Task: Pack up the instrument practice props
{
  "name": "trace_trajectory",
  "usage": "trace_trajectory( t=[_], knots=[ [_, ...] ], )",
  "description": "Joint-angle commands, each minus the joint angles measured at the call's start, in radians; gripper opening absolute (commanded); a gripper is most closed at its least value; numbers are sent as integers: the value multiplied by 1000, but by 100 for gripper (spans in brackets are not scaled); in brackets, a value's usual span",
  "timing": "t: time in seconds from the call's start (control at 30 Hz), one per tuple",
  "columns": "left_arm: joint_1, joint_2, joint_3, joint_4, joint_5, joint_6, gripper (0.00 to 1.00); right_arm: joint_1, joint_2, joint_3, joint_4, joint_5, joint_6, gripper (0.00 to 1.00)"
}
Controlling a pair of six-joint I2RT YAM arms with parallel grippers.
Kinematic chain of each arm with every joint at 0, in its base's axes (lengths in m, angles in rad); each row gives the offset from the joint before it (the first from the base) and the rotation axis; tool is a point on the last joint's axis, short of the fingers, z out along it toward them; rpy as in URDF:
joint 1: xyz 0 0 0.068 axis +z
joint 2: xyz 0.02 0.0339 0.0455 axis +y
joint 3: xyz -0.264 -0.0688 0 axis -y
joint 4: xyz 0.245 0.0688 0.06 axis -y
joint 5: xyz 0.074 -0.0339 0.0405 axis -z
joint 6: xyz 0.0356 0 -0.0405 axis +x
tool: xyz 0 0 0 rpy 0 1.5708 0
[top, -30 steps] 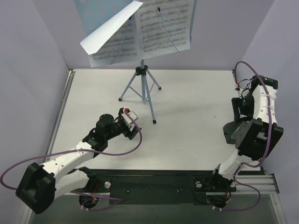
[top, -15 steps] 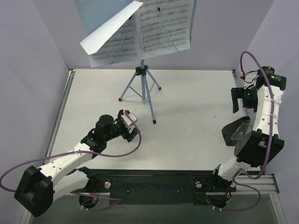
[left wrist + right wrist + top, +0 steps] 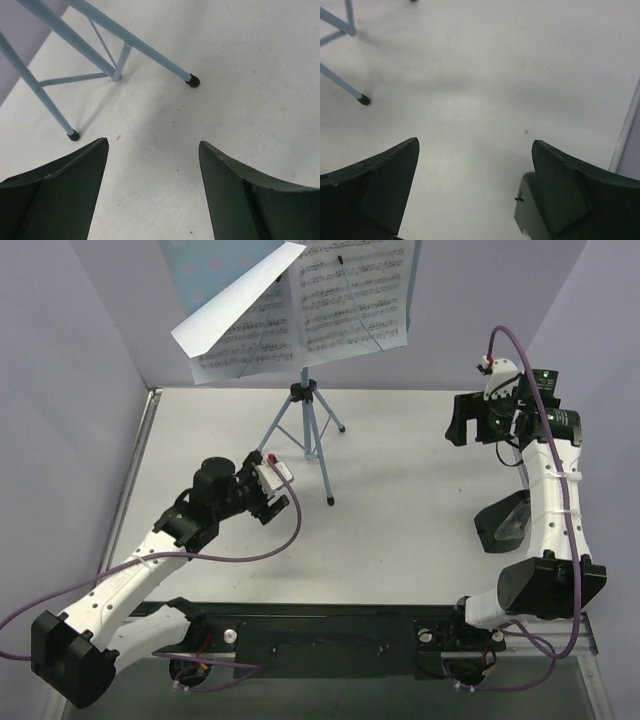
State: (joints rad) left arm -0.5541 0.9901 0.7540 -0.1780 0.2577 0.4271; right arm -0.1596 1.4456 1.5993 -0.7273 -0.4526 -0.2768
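Observation:
The light-blue music stand (image 3: 305, 420) stands on tripod legs at the back middle and carries white sheet-music pages (image 3: 340, 300), one folded forward (image 3: 235, 305). A small dark object (image 3: 505, 522), apparently the metronome, sits by the right arm, partly hidden by it. My left gripper (image 3: 275, 490) is open and empty, well above the table just left of the tripod's near foot. In the left wrist view (image 3: 152, 142) the legs (image 3: 125, 50) show ahead. My right gripper (image 3: 462, 425) is open and empty at the back right. In the right wrist view (image 3: 475, 141) one tripod foot (image 3: 364, 100) shows.
Lilac walls (image 3: 80, 390) close in the white table (image 3: 400, 470) on the left, back and right. The wall's base shows in the right wrist view (image 3: 625, 135). A black rail (image 3: 330, 625) with the arm bases runs along the near edge.
My right arm has swung up and toward the back left, uncovering the dark object beside it. My left gripper has moved a little toward the back, nearer the tripod.

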Motion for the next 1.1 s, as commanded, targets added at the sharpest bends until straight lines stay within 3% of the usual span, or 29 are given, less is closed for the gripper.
trace_trajectory(
  t=[0.0, 0.23, 0.47, 0.63, 0.77, 0.87, 1.07],
  knots=[
    [19, 19, 182, -224, -3, 35, 82, 60, -45, -21, 219, -145, 133, 89],
    [31, -74, 188, -206, 127, 24, 80, 218, -210, -195, 292, -259, -14, 89],
    [31, -93, 99, -88, 172, -50, 70, 434, -222, -415, 309, -196, -160, 81],
    [49, -96, 70, -112, 135, -57, 69, 512, -76, -461, 480, -187, -145, 76],
    [69, -74, -19, -23, -47, -69, 68, 575, 85, -457, 717, -100, -35, 74],
    [155, -7, 14, -52, 1, -197, 65, 612, 205, -337, 821, -60, 114, 71],
    [276, 1, 14, -24, 20, -229, 65, 641, 442, -150, 899, -26, 227, 67]
  ],
)
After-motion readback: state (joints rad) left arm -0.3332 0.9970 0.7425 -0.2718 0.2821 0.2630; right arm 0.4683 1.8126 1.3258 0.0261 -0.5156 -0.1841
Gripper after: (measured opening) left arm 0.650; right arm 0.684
